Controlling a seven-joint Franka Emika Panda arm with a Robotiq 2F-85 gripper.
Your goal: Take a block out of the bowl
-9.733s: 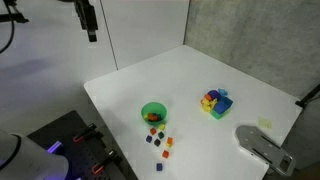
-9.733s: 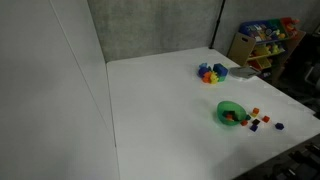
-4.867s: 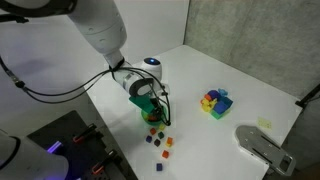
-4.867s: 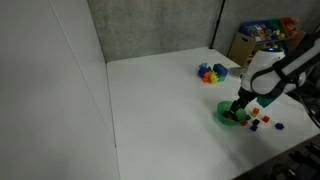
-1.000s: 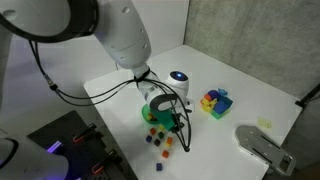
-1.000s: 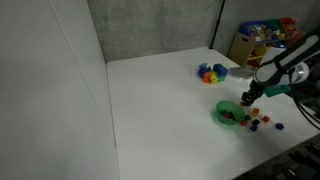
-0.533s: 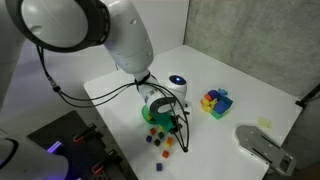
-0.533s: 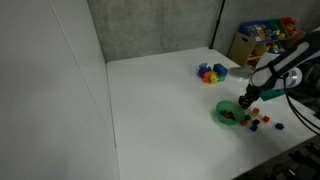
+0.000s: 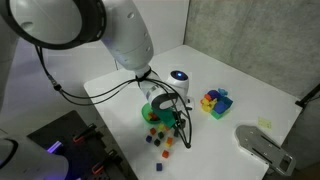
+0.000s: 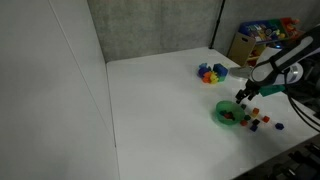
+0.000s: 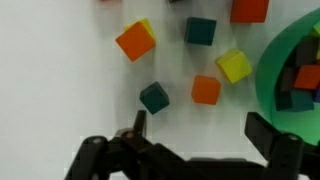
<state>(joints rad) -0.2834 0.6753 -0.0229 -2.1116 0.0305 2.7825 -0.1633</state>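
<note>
The bright green bowl (image 9: 150, 110) stands near the table's front edge. It also shows in an exterior view (image 10: 229, 115) and at the right edge of the wrist view (image 11: 290, 60), with a red block (image 11: 308, 76) and a dark one inside. My gripper (image 11: 200, 130) is open and empty. It hovers just beside the bowl, over loose cubes on the table: an orange cube (image 11: 206, 90), a dark teal cube (image 11: 154, 97) and a yellow cube (image 11: 233, 66). In both exterior views the gripper (image 9: 166, 116) (image 10: 245, 96) sits at the bowl's rim.
More loose cubes lie near the bowl (image 9: 160, 140) (image 10: 264, 121), one close to the table edge (image 9: 158, 167). A multicoloured block cluster (image 9: 214, 101) (image 10: 211, 72) stands farther back. A shelf of toys (image 10: 262, 40) is beyond the table.
The arm came into view and reached the bowl several seconds ago. It then moved to the bowl's side over the loose cubes. In the last second it has kept moving.
</note>
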